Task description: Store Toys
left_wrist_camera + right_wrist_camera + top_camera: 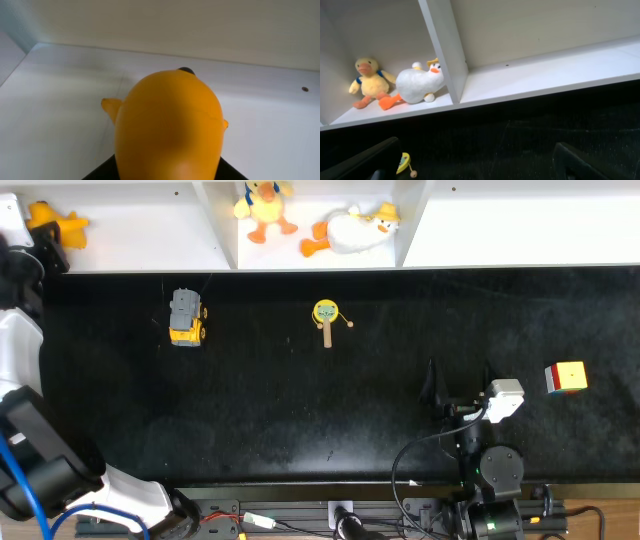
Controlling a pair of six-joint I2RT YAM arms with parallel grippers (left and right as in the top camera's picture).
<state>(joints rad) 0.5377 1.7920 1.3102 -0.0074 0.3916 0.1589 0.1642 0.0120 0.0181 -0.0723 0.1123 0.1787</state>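
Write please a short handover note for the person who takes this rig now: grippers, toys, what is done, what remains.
Left gripper: at the orange toy in the left compartment of the shelf; whether it grips cannot be judged.
Right gripper: open, holding nothing, above the right part of the table.
Done: yellow duck and white goose sit in the middle compartment.
Remaining: truck, rattle and cube are on the table, to be stored.

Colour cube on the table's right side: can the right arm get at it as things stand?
Probably yes: the colour cube lies alone on the bare table close beside the open right gripper, with nothing between them.
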